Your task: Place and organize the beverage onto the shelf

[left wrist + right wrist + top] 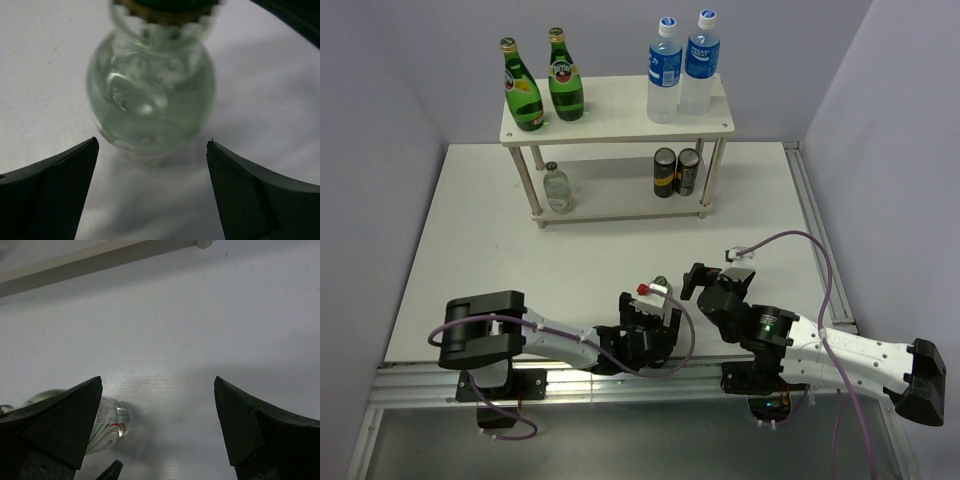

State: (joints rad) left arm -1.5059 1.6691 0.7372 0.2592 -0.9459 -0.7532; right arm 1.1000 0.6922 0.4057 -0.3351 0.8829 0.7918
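small clear bottle (150, 100) on the table (500, 260), between your left gripper's (152, 141) spread jaws, not gripped.
your right gripper (157, 380), also wide apart and empty, sits just right of it; two dark cans (675, 172) and a second small bottle (556, 187) occupy the shelf's (615, 125) lower tier. the small clear bottle stands upright, cap pointing up.

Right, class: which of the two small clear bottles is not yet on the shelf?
The small bottle on the table, just ahead of the open jaws of the left gripper. Its twin sits on the shelf, lower tier, left end.
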